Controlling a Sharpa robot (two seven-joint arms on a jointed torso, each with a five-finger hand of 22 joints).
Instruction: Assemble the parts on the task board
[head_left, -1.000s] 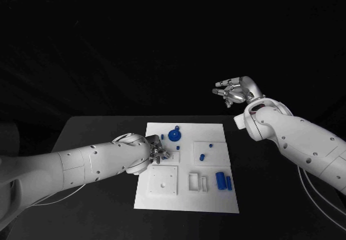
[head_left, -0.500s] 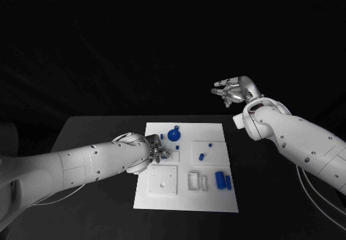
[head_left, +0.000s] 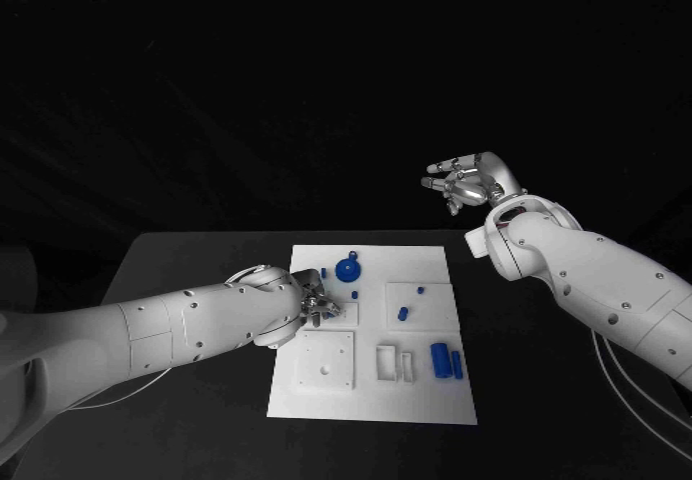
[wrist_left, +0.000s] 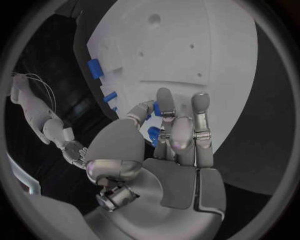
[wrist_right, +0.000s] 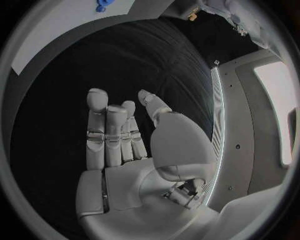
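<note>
While your left hand (head_left: 310, 303) sits low over the left side of the white rectangular task board (head_left: 433, 405) on the black table (head_left: 188, 270), its silver fingers (wrist_left: 200, 117) reach down onto the board surface; in the left wrist view a small blue part (wrist_left: 154, 133) lies between thumb and fingers, but you cannot tell whether it is actually pinched or just lying beside them. Your right hand (head_left: 469, 182) hangs raised well apart from the board, beyond the table's far right corner, holding nothing, fingers extended and loosely apart, thumb set off to the side (wrist_right: 119, 135). On the board you have a round blue gear-like part (head_left: 346, 270) near the far edge, two small blue pegs (head_left: 407, 313) on a raised white square plate in the middle right, and two blue cylinders (head_left: 441, 361) lying on their sides near the right edge. A white square plate with holes (head_left: 326, 360) lies at the near left, a white open bracket (head_left: 389, 362) just beside it.
</note>
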